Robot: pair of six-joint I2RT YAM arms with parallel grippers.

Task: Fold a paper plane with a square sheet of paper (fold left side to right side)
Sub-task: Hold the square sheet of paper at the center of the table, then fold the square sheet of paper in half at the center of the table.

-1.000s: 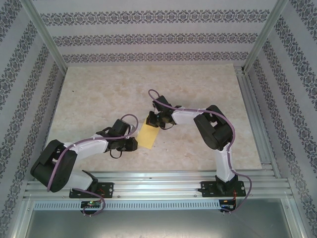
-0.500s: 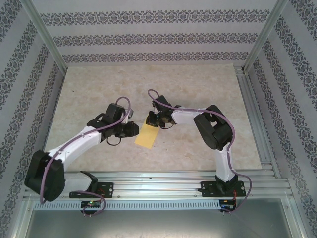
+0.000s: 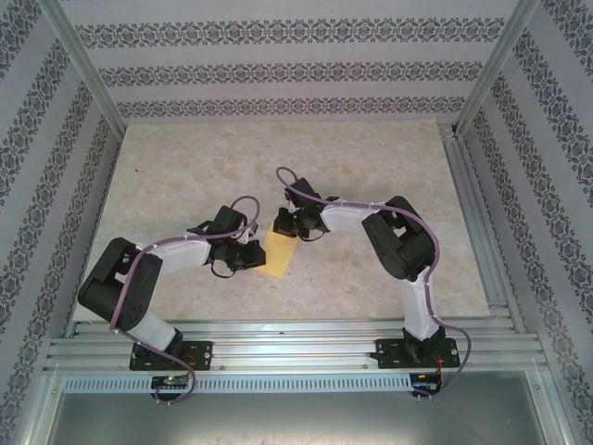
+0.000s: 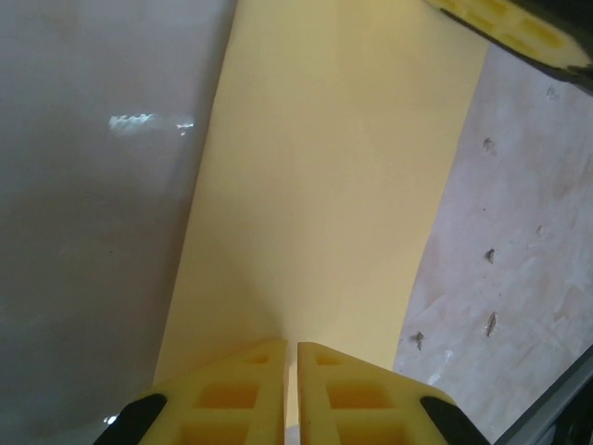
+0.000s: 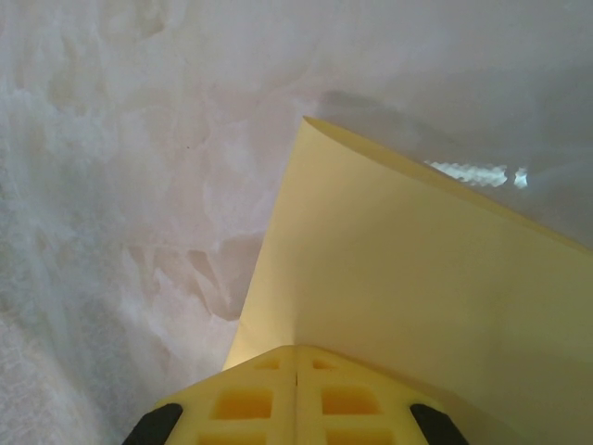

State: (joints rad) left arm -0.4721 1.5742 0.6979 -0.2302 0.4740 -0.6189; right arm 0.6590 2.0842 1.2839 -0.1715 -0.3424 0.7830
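Top view first: the square sheet of paper (image 3: 279,253) sits around the middle of the table (image 3: 185,158), a bit toward the near edge, and it reads as a narrow yellow strip, not a full square. The right gripper (image 3: 285,222) is at the strip's far end, same spot as a second ago. The left gripper (image 3: 252,258) is the one that moved. It swung up and away from the near edge half a second back, and now it has tucked in against the strip's left edge.

Left wrist cam: the left gripper (image 4: 290,345) has its jaws down to a thin slit, but the sheet (image 4: 324,185) runs on beneath it, so I wouldn't call that pinched on the paper. They were wider a moment ago.

Right wrist cam: the right gripper (image 5: 296,349) is shut tight with the sheet (image 5: 417,297) lying under the tips, its free edge curled up off the table (image 5: 111,185).

So neither end looks gripped now. My guess is the left-to-right fold is mostly laid over, and the left arm just moved in to press it.
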